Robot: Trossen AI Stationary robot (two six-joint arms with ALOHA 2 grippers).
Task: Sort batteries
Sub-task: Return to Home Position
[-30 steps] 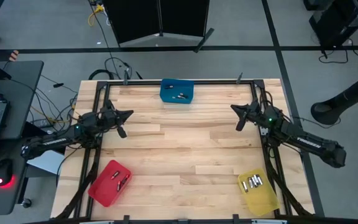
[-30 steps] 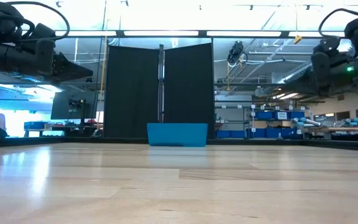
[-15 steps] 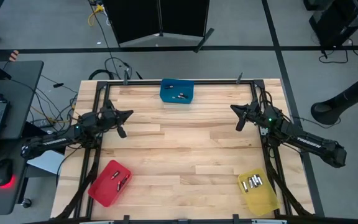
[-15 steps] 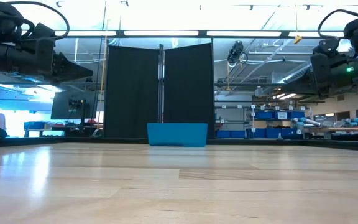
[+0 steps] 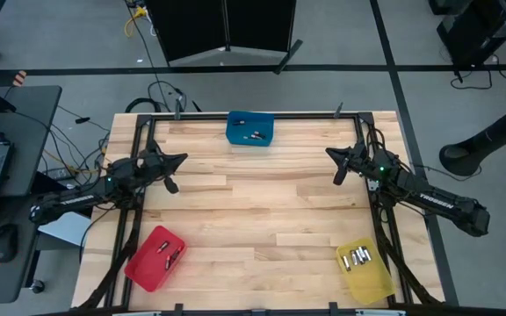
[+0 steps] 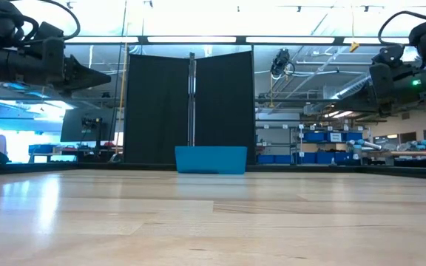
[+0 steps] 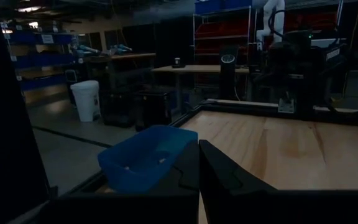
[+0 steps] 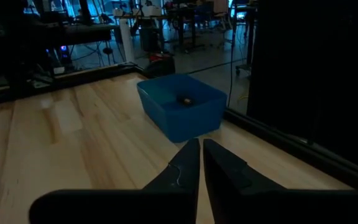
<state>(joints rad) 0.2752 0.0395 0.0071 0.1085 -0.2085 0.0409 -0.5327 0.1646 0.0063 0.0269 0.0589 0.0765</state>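
Hardly anything has shifted since a second ago: in the low view the left arm (image 6: 39, 63) sits a touch higher than it did, while the right arm (image 6: 413, 70) and every bin lie as they were.

The left tool (image 5: 184, 160) hangs above the left side of the worktop (image 5: 262, 211), pointing toward the middle. Its fingers are pressed together with only a thin slit between them, and they carry nothing. The right tool (image 5: 328, 152) mirrors it over the right side, also aimed inward, its fingers likewise together and bare. The two tools face each other, well apart.

All the batteries lie in bins. Ahead of both tools and off toward the far edge, between them, stands the blue bin (image 5: 235, 132), with a few batteries (image 5: 253, 135) on its floor; the right wrist view shows one small dark piece inside it. Well apart from the left tool, toward the near edge and beside its arm, lies the red bin (image 5: 146, 266), tilted against the worktop's edges, with several small batteries (image 5: 169, 254) in it. Well apart from the right tool, near the near right corner, sits the yellow bin (image 5: 372, 281), holding a cluster of silvery batteries (image 5: 357, 257).
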